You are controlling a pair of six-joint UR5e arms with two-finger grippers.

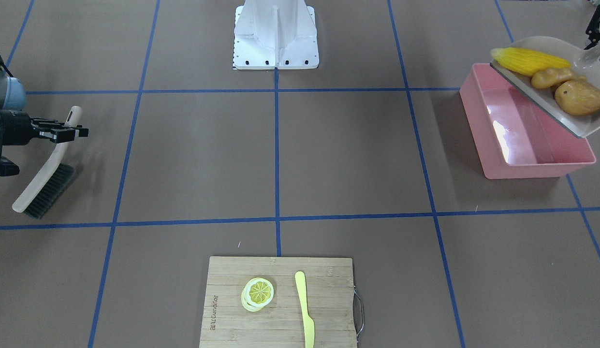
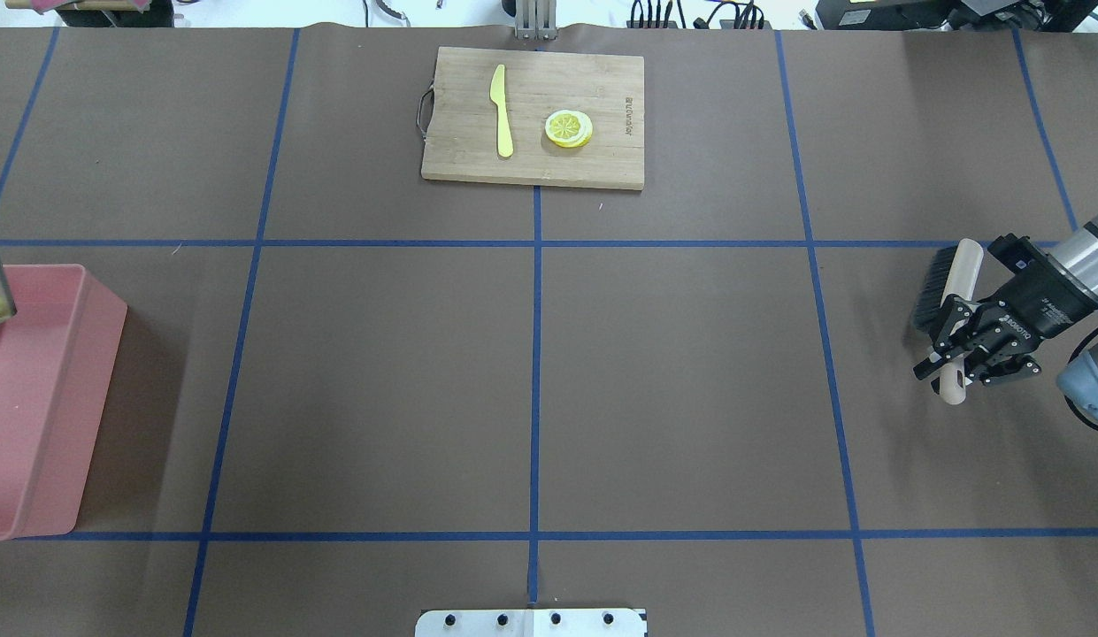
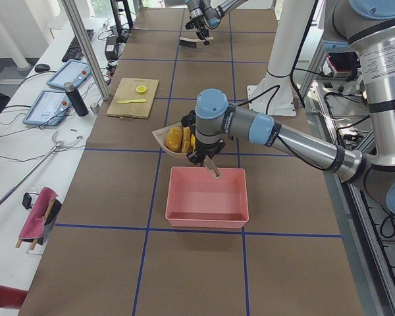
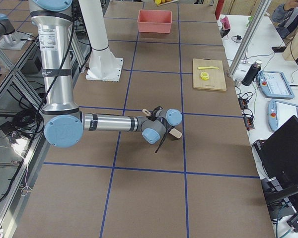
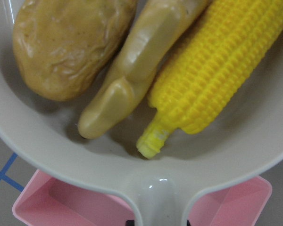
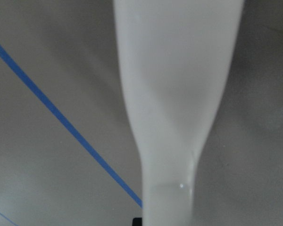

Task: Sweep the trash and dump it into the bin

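Observation:
A beige dustpan (image 1: 587, 126) hangs tilted above the pink bin (image 1: 536, 171). It carries the trash: a yellow corn cob (image 1: 529, 60), a tan ginger-like root (image 1: 553, 77) and a brown potato (image 1: 579, 96). My left gripper (image 1: 590, 48) is shut on the dustpan's handle. The left wrist view looks down on the corn (image 5: 226, 70), root (image 5: 132, 70) and potato (image 5: 66, 42), with the bin (image 5: 61, 207) below. Far across the table, my right gripper (image 2: 955, 349) is shut on the white handle of a brush (image 2: 942, 283), whose dark bristles rest near the table.
A wooden cutting board (image 2: 531, 168) lies at the table's far edge, opposite the robot, with a lemon slice (image 2: 568, 128) and a pale-yellow knife (image 2: 502, 111) on it. The robot's white base plate (image 1: 275, 38) stands at the near middle. Blue tape lines grid the brown tabletop.

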